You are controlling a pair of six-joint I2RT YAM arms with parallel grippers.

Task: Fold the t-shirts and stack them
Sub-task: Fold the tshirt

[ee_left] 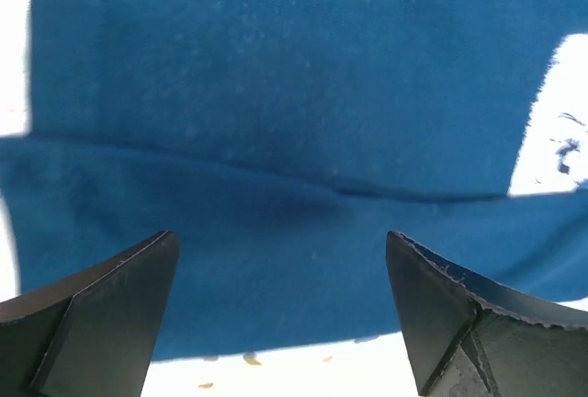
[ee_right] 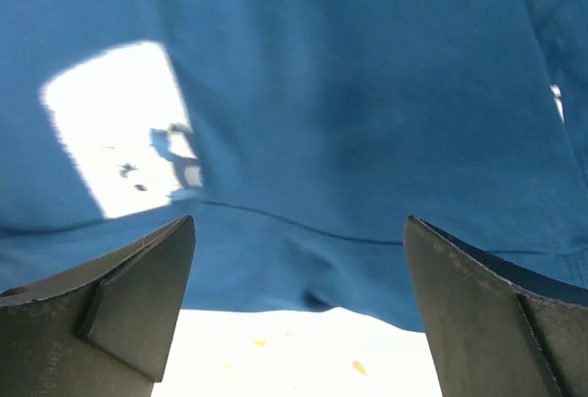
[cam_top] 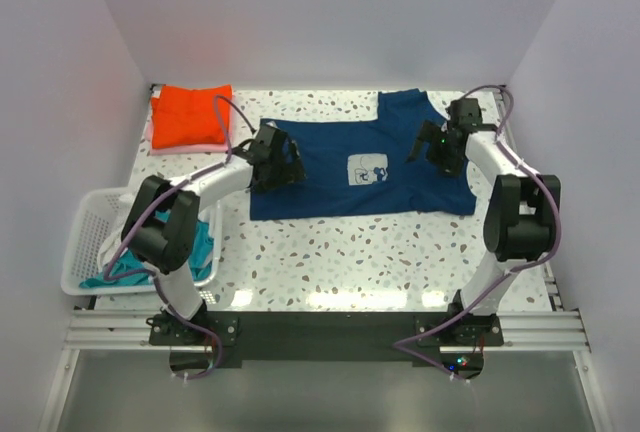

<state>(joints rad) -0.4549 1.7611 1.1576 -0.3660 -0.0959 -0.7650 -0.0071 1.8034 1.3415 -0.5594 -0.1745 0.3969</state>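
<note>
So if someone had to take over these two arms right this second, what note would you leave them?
Left gripper: open, empty, over the left part of the navy t-shirt.
Right gripper: open, empty, over its right part.
Navy t-shirt: spread mid-table, print up.
Orange-red t-shirt: folded, far left corner, lying on a pink t-shirt.
Teal t-shirt: in the white basket.
Done: two stacked.
Left: fold and stack navy, then teal.

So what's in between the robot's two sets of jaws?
The navy t-shirt, spread on the table, with its pale square print roughly midway between them. The top view shows this. Each wrist view shows blue cloth beneath open jaws.
</note>
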